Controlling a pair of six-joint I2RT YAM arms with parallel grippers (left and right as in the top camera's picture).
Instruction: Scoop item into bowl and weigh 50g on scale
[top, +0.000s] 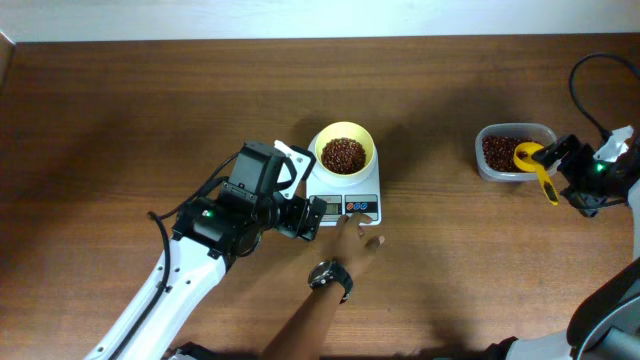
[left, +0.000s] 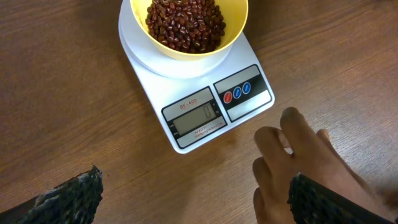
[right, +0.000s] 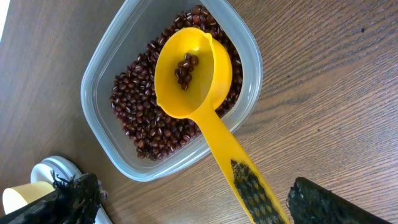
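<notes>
The pale-yellow bowl (top: 343, 150) (left: 186, 31) holds a heap of dark reddish-brown beans (left: 185, 22) and stands on the white scale (top: 345, 195) (left: 199, 99). My left gripper (top: 300, 218) (left: 199, 205) hovers open just left of the scale's display, nothing between its fingers. My right gripper (top: 562, 172) (right: 199, 205) is open at the far right. The yellow scoop (right: 193, 74) (top: 537, 165) rests with its cup in the clear container (right: 168, 93). Its handle runs between my right fingers, a gap showing beside it. A few beans lie in the scoop.
A person's hand (top: 362, 228) (left: 298, 168) with a wristwatch (top: 330, 275) reaches in from the front edge. It lies by the scale's red and blue buttons, next to my left gripper's right finger. The clear container (top: 515, 150) holds more beans.
</notes>
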